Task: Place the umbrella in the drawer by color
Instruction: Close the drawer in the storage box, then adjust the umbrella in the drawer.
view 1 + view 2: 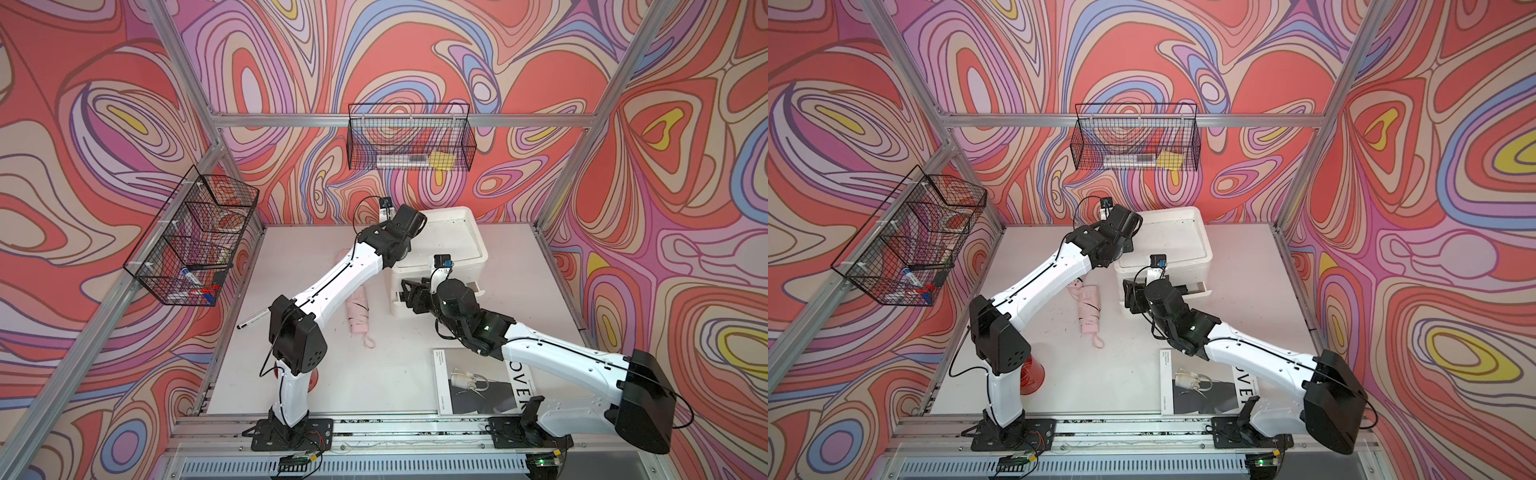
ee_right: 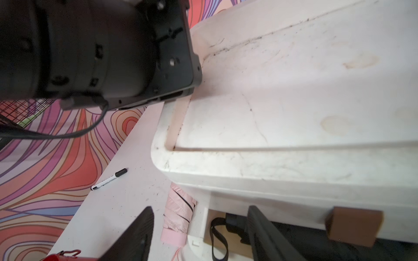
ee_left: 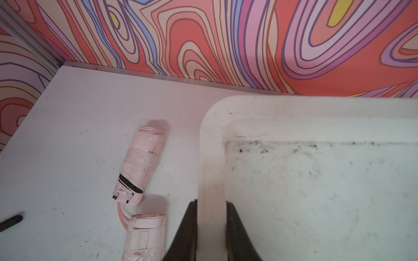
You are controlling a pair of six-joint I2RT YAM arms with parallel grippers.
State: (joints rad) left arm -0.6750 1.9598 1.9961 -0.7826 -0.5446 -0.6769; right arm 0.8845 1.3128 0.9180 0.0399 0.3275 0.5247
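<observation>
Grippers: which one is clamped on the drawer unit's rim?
The left gripper: its jaws pinch the drawer unit's raised rim from both sides. The right gripper hangs open, holding nothing.

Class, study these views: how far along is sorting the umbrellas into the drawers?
Done: a black strapped item, probably an umbrella, lies in the open drawer. In hand: left jaws clamp the cabinet rim; right jaws stand open at that drawer. Left: two pink umbrellas on the table.
</observation>
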